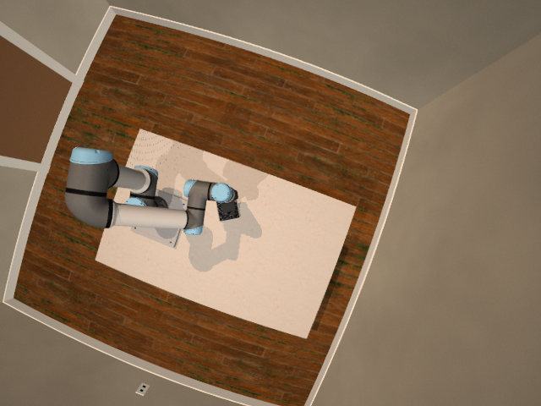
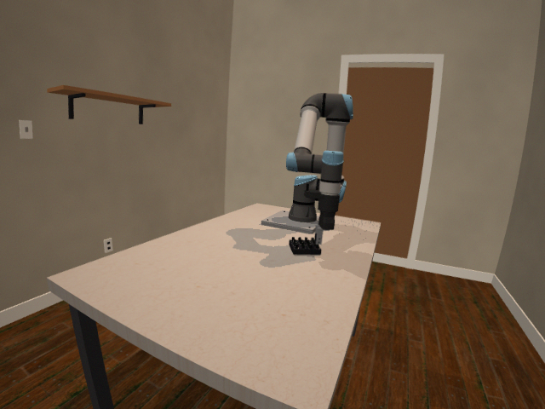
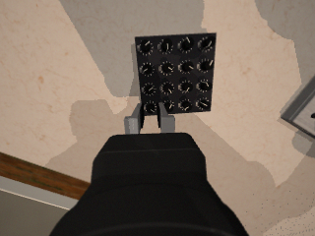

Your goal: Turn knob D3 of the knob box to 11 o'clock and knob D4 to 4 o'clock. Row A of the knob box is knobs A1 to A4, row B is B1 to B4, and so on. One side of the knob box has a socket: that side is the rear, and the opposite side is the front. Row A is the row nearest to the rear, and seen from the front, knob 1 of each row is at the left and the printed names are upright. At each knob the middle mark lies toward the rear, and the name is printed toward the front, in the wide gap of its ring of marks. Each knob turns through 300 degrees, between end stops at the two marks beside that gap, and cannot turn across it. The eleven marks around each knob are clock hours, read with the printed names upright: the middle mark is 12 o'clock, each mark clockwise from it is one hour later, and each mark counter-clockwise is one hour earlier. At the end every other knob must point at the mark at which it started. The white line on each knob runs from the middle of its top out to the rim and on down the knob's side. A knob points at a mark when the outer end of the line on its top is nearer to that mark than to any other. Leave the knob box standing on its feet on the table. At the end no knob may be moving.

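Worktop (image 1: pixel 279 262) (image 2: pixel 211 299) (image 3: pixel 39 49) below, corner knob (image 3: pixel 151 107) between part-open fingers (image 2: pixel 318 236).
Likely D4, it lies at the tips, the gap running side to side in the wrist view; contact I cannot tell; its white line is too small to read, so its aim is unsure; beyond, the box (image 1: pixel 228 218) (image 2: pixel 306 252) (image 3: pixel 176 77) spreads away, near square, no clear long axis.
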Available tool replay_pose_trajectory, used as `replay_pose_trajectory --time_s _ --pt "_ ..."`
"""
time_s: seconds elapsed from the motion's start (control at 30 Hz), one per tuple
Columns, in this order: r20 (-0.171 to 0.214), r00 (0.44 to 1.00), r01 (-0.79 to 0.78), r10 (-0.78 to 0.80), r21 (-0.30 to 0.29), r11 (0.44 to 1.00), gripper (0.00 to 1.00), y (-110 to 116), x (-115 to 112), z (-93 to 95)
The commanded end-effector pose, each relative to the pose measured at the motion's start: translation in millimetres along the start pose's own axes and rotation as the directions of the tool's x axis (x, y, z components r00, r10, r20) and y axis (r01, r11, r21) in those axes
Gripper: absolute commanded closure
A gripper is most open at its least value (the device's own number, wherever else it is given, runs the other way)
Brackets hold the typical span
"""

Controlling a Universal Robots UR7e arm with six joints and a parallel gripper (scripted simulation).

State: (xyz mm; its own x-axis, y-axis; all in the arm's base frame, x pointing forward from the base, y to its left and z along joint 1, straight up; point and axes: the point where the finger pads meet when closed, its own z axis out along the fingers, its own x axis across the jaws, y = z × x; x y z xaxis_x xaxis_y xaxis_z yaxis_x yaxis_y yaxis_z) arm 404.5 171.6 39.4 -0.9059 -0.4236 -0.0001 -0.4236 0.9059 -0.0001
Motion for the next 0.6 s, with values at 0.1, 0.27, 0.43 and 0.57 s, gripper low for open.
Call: replay_pose_trajectory --time_s 0.1,0.27,0.43,0.57 --pt "0.000 1.000 0.001 -0.001 0.000 1.000 0.54 0.8 0.8 0.5" --pt "0.000 1.000 0.001 -0.001 0.000 1.000 0.54 0.8 0.8 0.5" --pt "-0.001 1.000 0.001 -0.001 0.000 1.000 0.54 0.9 1.1 1.5" --pt "-0.003 1.000 0.001 -0.001 -0.001 1.000 0.54 1.1 1.8 4.3"
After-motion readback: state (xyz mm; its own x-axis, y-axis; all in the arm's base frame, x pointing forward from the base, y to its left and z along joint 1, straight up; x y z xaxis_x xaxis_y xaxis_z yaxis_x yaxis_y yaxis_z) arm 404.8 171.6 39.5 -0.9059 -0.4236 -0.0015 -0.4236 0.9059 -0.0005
